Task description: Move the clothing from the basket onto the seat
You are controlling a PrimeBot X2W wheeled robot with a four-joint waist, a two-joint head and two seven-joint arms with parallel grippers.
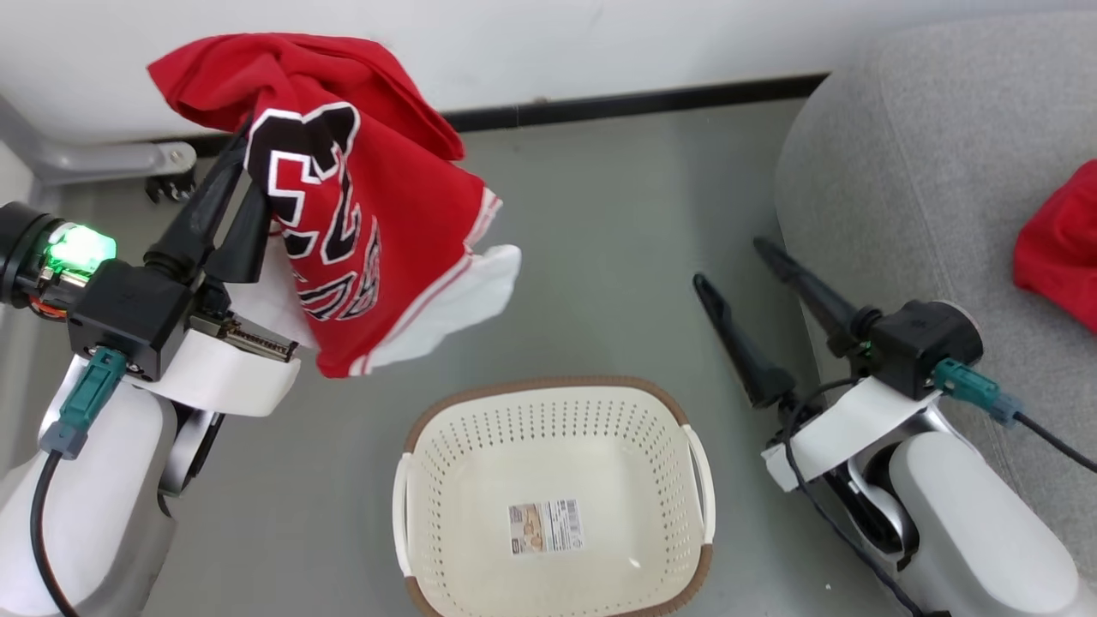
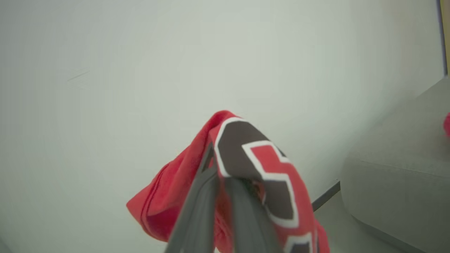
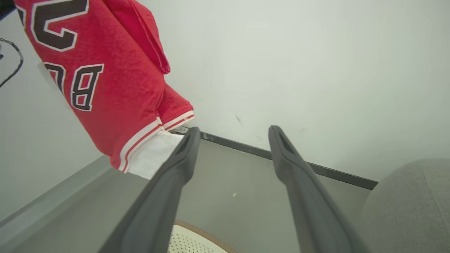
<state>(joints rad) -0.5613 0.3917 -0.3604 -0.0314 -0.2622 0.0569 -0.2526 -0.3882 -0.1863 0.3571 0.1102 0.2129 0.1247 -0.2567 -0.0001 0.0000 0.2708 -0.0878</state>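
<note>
Two red things to wear are here, a jersey (image 1: 386, 223) and a plain one (image 1: 1063, 248), plus one white basket (image 1: 548, 396) and one grey seat (image 1: 908, 146).

- left gripper (image 1: 242, 163) raised, its two dark fingers pressed together and clamped on the red jersey (image 1: 377, 214)
- left fingers (image 2: 200, 196) slant up and toward the robot's right, with the tips buried in cloth that drapes over them and hangs down
- left wrist (image 1: 128, 313): black block with a green light (image 1: 81, 248) lit and a teal plug with a cable below it
- left forearm (image 1: 103, 480) is pale and comes up from the lower left of the head view
- right gripper (image 1: 728, 261) has its fingers spread wide, with nothing between them and touching nothing
- right fingers (image 3: 168, 182) are straight, pointing up and slightly to the robot's left
- right wrist (image 1: 921, 343): black block, teal plug, cable trailing off
- right forearm (image 1: 968, 514) is pale, angled in from the lower right
</note>
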